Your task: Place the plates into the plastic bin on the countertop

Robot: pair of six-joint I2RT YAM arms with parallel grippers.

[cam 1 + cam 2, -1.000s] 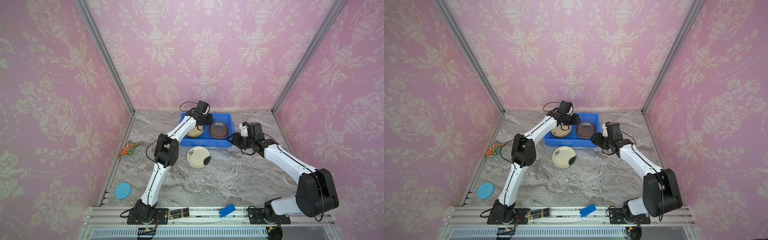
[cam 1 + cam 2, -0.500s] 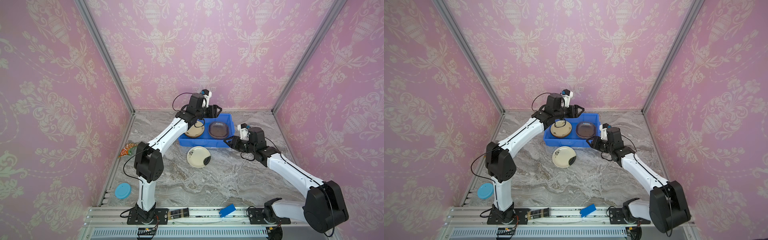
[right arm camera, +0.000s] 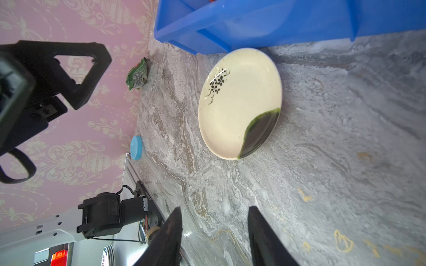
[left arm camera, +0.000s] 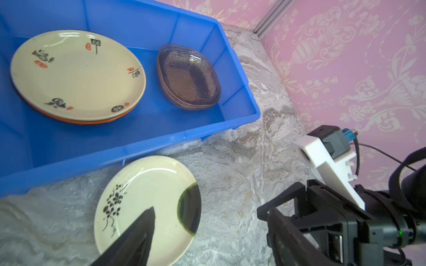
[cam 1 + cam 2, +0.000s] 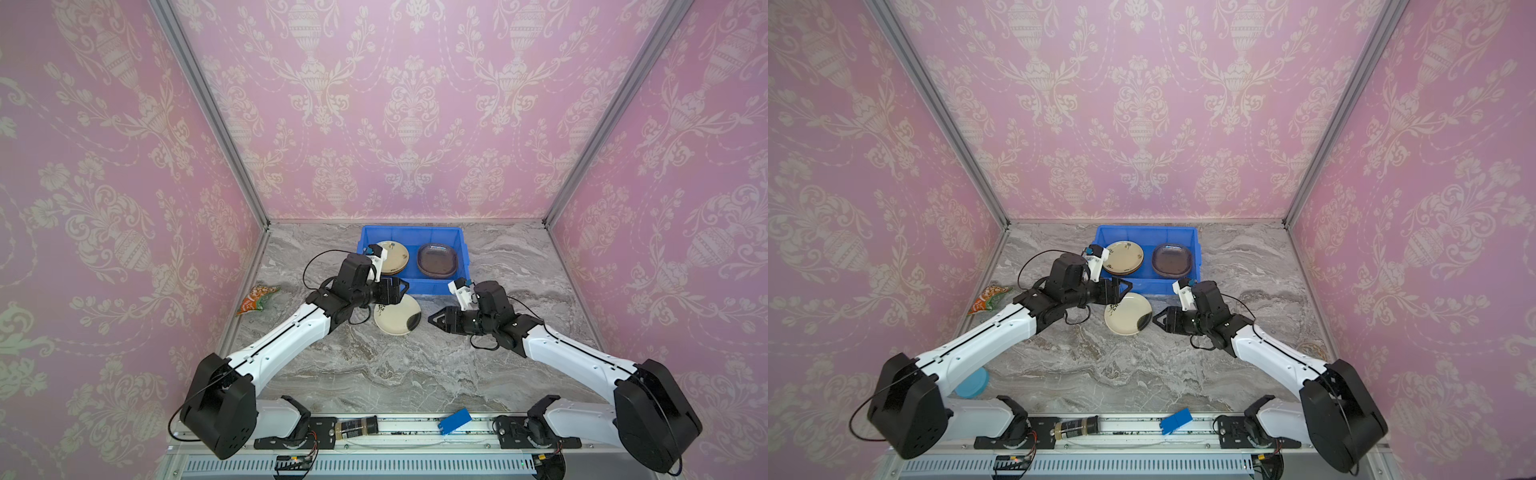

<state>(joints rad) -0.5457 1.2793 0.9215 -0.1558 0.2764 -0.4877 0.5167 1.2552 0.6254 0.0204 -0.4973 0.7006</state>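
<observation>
Grey marble desk (image 5: 374, 374), pink damask wallpaper (image 5: 415, 124) around. Blue bin (image 5: 428, 286) at rear, cream plate (image 5: 395, 322) just before. Spread, empty: left fingers (image 4: 138, 235), right fingers (image 3: 170, 235).

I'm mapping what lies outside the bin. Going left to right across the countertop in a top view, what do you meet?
The orange-green fan-shaped piece → cream plate with black flower sprig → right tool.

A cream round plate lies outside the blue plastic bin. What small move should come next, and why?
Probably lower the left gripper onto the rim of the cream round plate: it hangs open and empty above that plate, which lies flat on the marble countertop beside the blue plastic bin.
</observation>
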